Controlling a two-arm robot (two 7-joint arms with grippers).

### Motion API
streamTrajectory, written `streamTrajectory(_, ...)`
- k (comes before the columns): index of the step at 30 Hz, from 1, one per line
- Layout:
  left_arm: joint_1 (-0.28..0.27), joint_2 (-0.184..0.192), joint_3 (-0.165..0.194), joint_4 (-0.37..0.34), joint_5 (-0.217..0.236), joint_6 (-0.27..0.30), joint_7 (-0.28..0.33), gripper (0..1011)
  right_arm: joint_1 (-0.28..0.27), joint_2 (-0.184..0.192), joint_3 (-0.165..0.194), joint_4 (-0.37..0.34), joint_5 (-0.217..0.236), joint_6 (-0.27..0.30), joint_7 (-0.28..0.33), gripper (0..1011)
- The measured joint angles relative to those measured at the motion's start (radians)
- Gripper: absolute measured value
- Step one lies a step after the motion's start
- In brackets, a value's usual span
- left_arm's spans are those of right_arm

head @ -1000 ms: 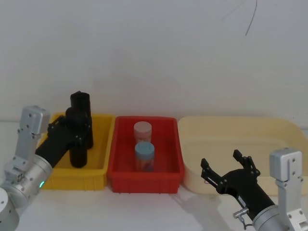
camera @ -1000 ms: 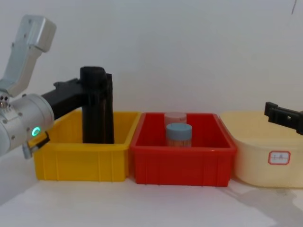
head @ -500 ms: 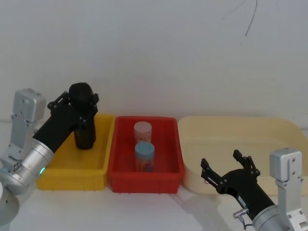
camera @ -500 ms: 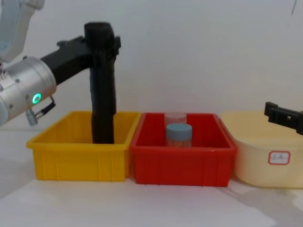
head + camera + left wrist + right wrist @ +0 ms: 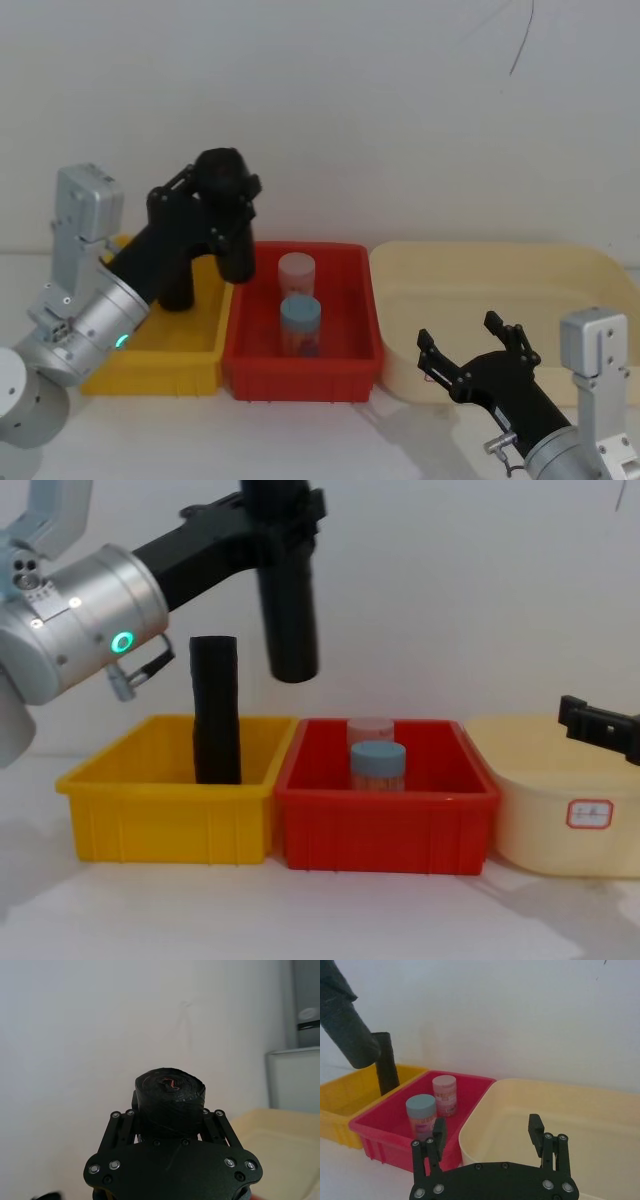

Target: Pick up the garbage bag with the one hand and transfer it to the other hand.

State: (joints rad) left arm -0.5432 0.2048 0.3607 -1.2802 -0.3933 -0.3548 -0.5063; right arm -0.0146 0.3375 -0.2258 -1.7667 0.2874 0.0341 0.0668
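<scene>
My left gripper (image 5: 283, 502) is shut on the top end of the garbage bag (image 5: 291, 605), a matte black roll that hangs free in the air above the seam between the yellow and red bins. In the head view the garbage bag (image 5: 234, 240) tilts toward the red bin under the left gripper (image 5: 216, 190). The left wrist view shows the roll's end (image 5: 170, 1091). A second black roll (image 5: 215, 725) stands upright in the yellow bin (image 5: 165, 820). My right gripper (image 5: 458, 332) is open and empty, low in front of the cream tub.
The red bin (image 5: 385, 830) holds a blue-lidded jar (image 5: 377, 763) and, behind it, a pink-lidded clear jar (image 5: 370, 726). A large cream tub (image 5: 560, 780) stands to the right of the red bin. A white wall backs the bins.
My left arm has lifted the roll clear out of the yellow bin and carried it up and right, toward the red bin. The right arm has not moved.
</scene>
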Motion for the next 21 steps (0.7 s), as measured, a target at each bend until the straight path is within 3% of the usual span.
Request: streamTrajectory(21,-0.056,-0.056,0.109,0.072,-0.12,0.018,-0.237,503,0.0,0.0,0.0,0.0,0.0,0.0,0.0,1001)
